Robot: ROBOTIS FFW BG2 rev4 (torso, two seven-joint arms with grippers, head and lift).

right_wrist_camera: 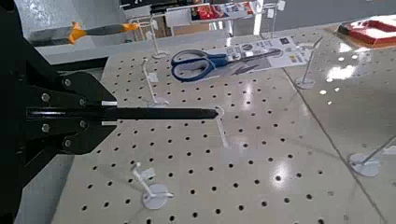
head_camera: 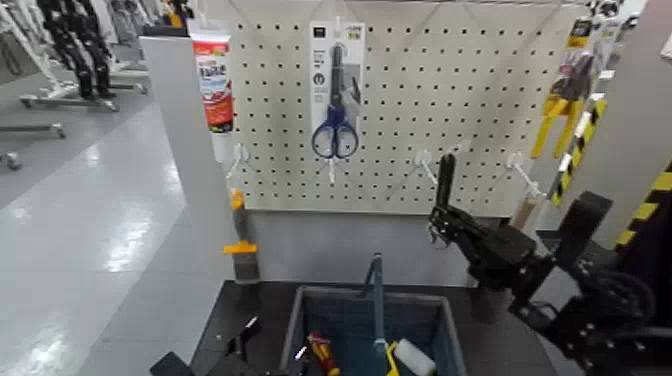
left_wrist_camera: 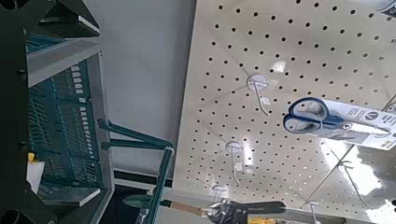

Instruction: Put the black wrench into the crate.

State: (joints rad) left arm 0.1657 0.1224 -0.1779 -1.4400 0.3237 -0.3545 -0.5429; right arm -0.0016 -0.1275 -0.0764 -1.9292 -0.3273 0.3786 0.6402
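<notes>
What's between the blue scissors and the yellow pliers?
In the head view, white hooks on the holed board, with the right end effector down there too.

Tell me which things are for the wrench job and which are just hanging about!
For the job:
- crate
- right gripper, shut, up at the pegboard
- black wrench: held in the right gripper

Just about:
- blue scissors
- red-and-white tube
- yellow-handled pliers
</notes>
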